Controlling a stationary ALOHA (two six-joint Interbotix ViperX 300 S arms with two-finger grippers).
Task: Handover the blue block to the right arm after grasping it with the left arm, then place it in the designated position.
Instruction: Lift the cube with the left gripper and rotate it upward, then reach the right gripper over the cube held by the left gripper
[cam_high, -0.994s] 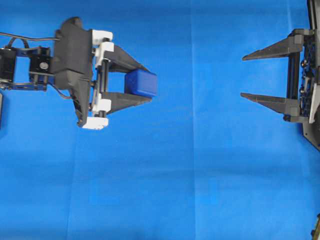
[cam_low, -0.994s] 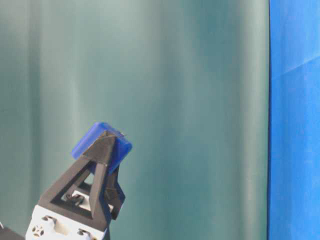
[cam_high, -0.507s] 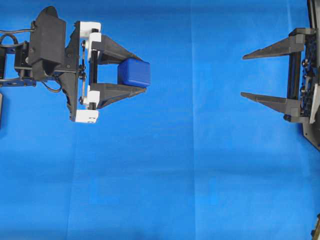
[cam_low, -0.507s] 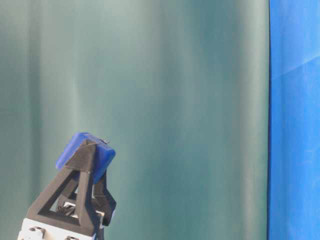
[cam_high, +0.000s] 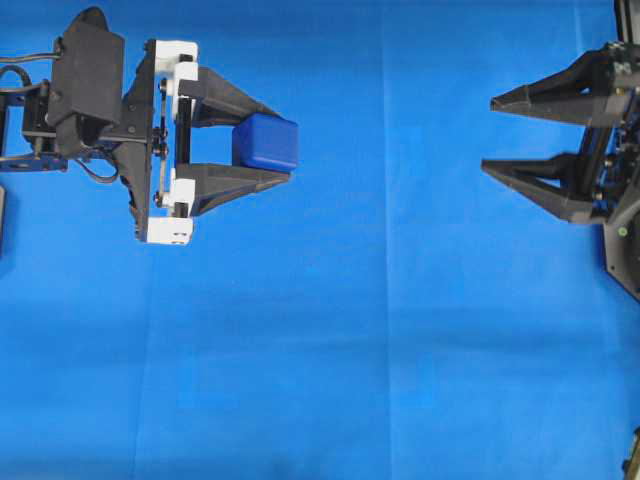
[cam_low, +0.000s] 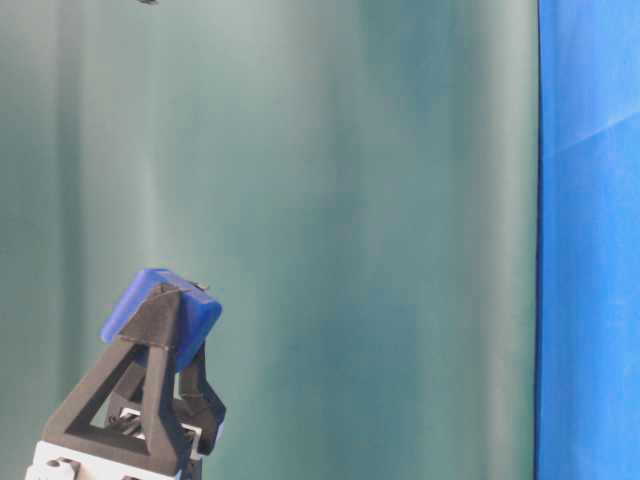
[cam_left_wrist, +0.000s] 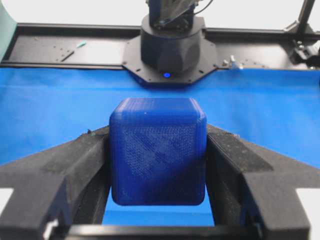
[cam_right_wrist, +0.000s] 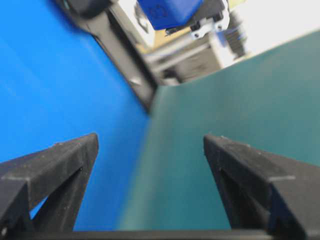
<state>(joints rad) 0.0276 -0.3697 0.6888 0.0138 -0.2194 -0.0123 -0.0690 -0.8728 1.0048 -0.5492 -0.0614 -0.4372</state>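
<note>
Blue cloth (cam_high: 350, 330) covers the whole table; a teal-green curtain (cam_low: 350, 200) hangs as backdrop in the table-level view, with a black frame rail behind the cloth in the left wrist view.

Landmark: the blue block (cam_high: 266, 143). Nearest to it, the left gripper (cam_high: 268, 142), the one with white brackets on its jaw rail, is clamped on it. One black finger presses each side face, flush contact on both sides in the left wrist view (cam_left_wrist: 158, 155). The block sits out near the fingertips, not deep by the rail, and pokes a little past the tips. It looks lifted clear of the cloth; the table-level view shows it up in the air against the curtain (cam_low: 160, 316), tilted slightly.

Farther from the block, well apart across the cloth, the right gripper (cam_high: 520, 135) hangs at the far edge, all black, jaws spread wide with nothing between them. Its fingers point back toward the block. From its wrist view the block shows only as a blurred blue shape at the top of frame (cam_right_wrist: 170, 11), far beyond the fingertips.

Progress, my read: grasp and lift by the left arm done. Handover not yet done, a wide gap between the block and the right fingers. Placement also left; no marked target spot is visible on the cloth, so I cannot tell where it goes.
</note>
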